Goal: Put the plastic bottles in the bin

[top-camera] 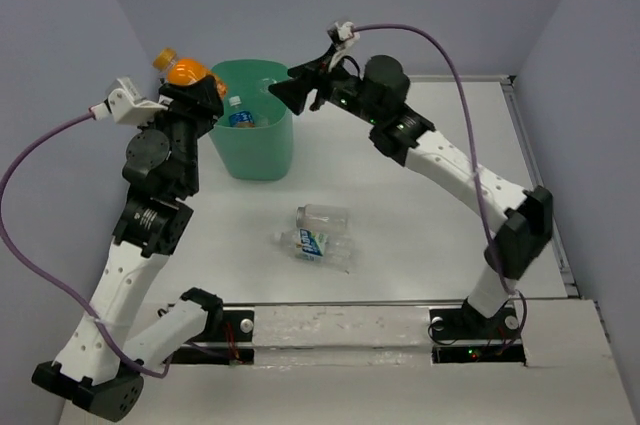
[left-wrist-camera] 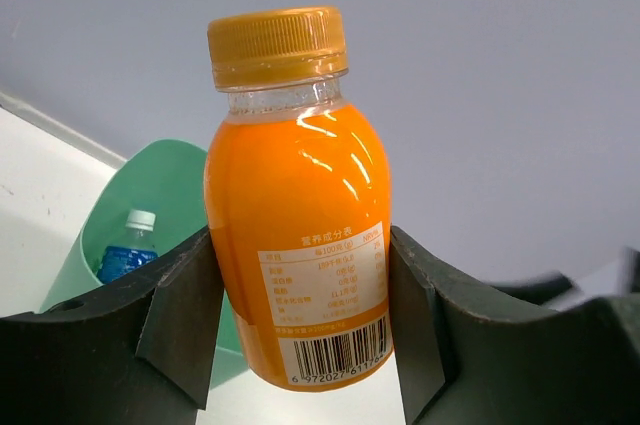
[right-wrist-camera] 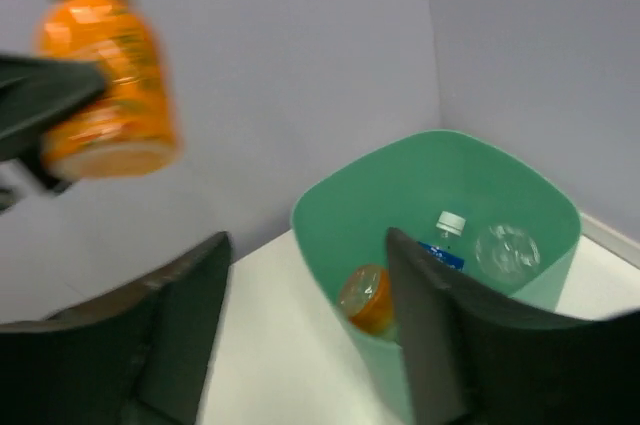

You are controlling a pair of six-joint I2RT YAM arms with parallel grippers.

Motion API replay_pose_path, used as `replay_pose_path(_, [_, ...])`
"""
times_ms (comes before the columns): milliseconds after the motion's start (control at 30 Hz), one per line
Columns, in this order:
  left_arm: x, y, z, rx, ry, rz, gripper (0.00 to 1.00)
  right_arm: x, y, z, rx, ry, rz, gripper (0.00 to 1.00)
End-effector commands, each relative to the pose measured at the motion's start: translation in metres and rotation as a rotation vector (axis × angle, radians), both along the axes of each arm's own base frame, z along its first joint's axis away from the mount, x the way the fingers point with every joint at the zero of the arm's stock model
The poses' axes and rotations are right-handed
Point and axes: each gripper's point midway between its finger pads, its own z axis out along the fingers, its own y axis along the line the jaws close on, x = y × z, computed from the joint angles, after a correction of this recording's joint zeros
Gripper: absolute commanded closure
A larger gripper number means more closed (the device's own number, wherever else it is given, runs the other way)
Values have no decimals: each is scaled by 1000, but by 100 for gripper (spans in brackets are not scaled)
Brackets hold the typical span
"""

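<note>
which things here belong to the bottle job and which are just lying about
Job: orange bottle in the left claw; bin; clear bottle and blue-label bottle on the table.
Just there: purple cables.

Overhead rear view, close wrist views sharing the bin (left-wrist-camera: 150, 185)

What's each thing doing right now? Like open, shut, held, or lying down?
orange bottle: capped, held off the table.
left gripper: shut on orange bottle.
right gripper: open, empty.
bin: upright, three bottles inside.
clear bottle: lying on table.
blue-label bottle: lying on table.
</note>
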Motion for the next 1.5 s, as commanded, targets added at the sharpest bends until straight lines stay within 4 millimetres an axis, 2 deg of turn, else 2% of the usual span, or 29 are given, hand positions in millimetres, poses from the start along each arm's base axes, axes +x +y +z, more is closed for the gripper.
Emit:
replay_pose_path(0, [33, -2, 18, 109, -30, 69, 54, -57, -61, 18, 40, -89, -60, 49])
replay_pose_path(67, [54, -9, -1, 171, 16, 79, 54, -72, -79, 0, 25, -51, -75, 74])
replay_pose_path(100, [61, -11, -2, 179, 8, 87, 54, -90, -94, 9, 47, -66, -71, 84])
replay_pose_path(133, [68, -13, -10, 199, 22, 94, 54, -97, -99, -21, 7, -24, -68, 85])
replay_pose_path(167, [80, -16, -24, 225, 56, 102, 54, -103, -105, -33, -13, 6, -68, 86])
replay_pose_path(200, [87, -16, -29, 252, 68, 114, 54, -114, -117, -27, -4, -4, -74, 86])
replay_pose_path(233, [91, -17, -33, 264, 82, 120, 54, -119, -122, -33, -17, 5, -75, 86])
replay_pose_path(267, [102, -21, -46, 285, 115, 120, 54, -123, -126, -52, -68, 35, -79, 85])
replay_pose_path(333, [112, -25, -59, 310, 149, 116, 49, -131, -135, -59, -110, 45, -78, 82])
replay_pose_path(367, [115, -25, -62, 314, 162, 120, 46, -132, -138, -74, -172, 74, -82, 81])
replay_pose_path(433, [117, -23, -71, 307, 207, 134, 31, -135, -141, -92, -232, 118, -79, 70])
replay_pose_path(467, [119, -24, -75, 306, 219, 134, 17, -139, -139, -112, -296, 158, -45, 63])
replay_pose_path(500, [118, -23, -80, 311, 241, 136, 12, -141, -137, -123, -328, 185, -24, 50])
replay_pose_path(533, [118, -24, -79, 307, 246, 134, 8, -142, -135, -134, -358, 208, -6, 42])
replay_pose_path(567, [116, -23, -79, 301, 253, 133, 2, -145, -131, -155, -417, 251, 35, 30])
replay_pose_path(600, [115, -22, -78, 302, 259, 132, 1, -146, -130, -167, -451, 271, 52, 30])
replay_pose_path(633, [112, -23, -79, 309, 277, 121, 1, -148, -126, -175, -479, 281, 71, 24])
replay_pose_path(667, [107, -22, -74, 302, 276, 113, 1, -149, -123, -195, -543, 303, 87, 21])
replay_pose_path(700, [103, -23, -73, 304, 283, 98, 1, -147, -123, -193, -547, 285, 86, 20])
replay_pose_path(800, [81, -29, -77, 290, 326, 9, 1, -151, -109, -227, -656, 306, 143, 16])
replay_pose_path(900, [54, -34, -77, 248, 328, -72, 1, -142, -102, -240, -732, 280, 147, 15])
replay_pose_path(933, [45, -45, -80, 241, 330, -153, 1, -143, -98, -246, -756, 278, 157, 15])
replay_pose_path(1033, [8, -61, -107, 219, 403, -311, 1, -136, -91, -268, -833, 296, 167, 14])
replay_pose_path(1067, [-6, -62, -120, 215, 424, -346, 1, -133, -90, -280, -869, 308, 176, 14])
replay_pose_path(1100, [-19, -69, -146, 208, 496, -404, 1, -135, -86, -286, -884, 310, 193, 14])
replay_pose_path(1167, [-41, -70, -162, 191, 533, -457, 1, -129, -83, -298, -919, 316, 191, 13])
replay_pose_path(1333, [-101, -84, -230, 98, 719, -636, 1, -114, -75, -311, -964, 316, 147, 14])
replay_pose_path(1367, [-108, -85, -239, 60, 747, -645, 1, -111, -74, -320, -981, 327, 146, 14])
replay_pose_path(1467, [-129, -85, -262, 10, 810, -672, 1, -101, -70, -327, -1000, 327, 115, 18])
